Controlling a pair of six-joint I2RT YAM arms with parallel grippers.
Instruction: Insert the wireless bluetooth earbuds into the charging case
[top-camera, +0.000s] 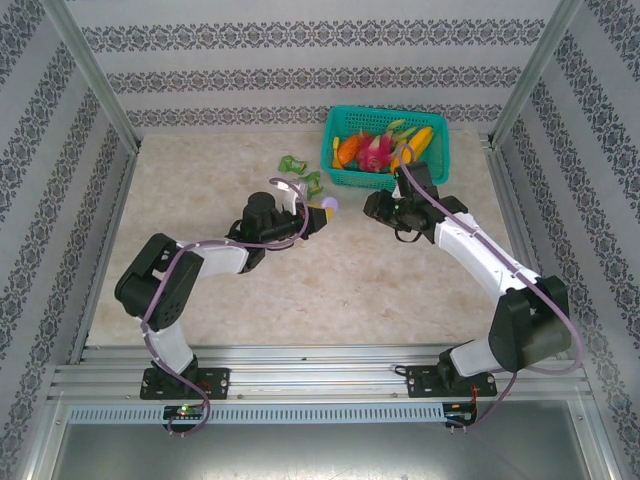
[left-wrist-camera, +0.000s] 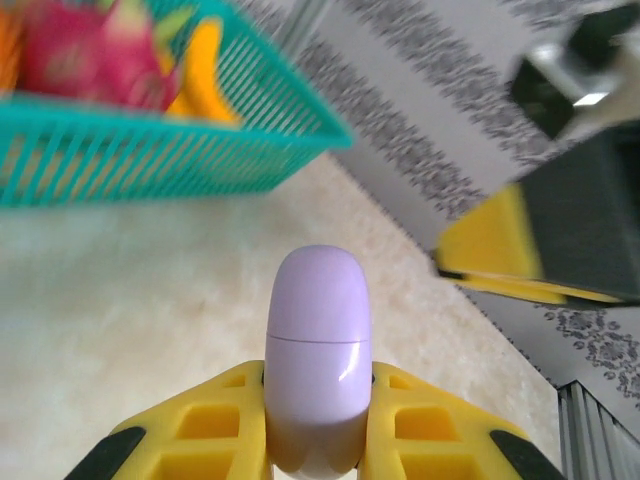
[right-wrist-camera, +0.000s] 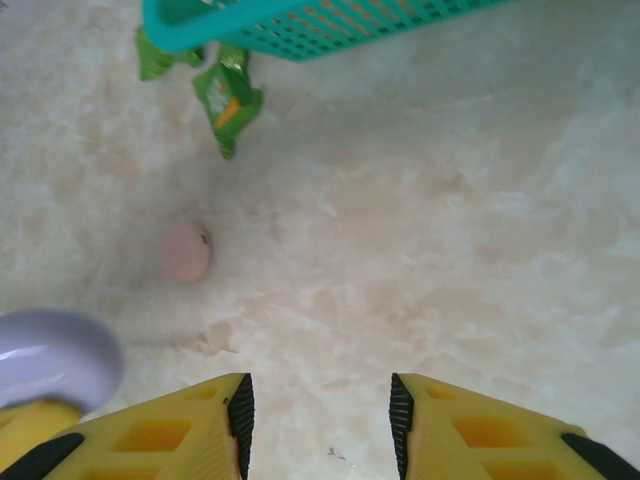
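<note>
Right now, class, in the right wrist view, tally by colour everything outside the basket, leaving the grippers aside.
Green wrappers: 2
Pale pink piece: 1
Purple case: 1
Total: 4

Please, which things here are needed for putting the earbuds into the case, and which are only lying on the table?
For the job:
- purple case, held by the left gripper
- small pink piece, probably an earbud

Just lying about:
- green wrappers
- teal basket of toy fruit
</note>
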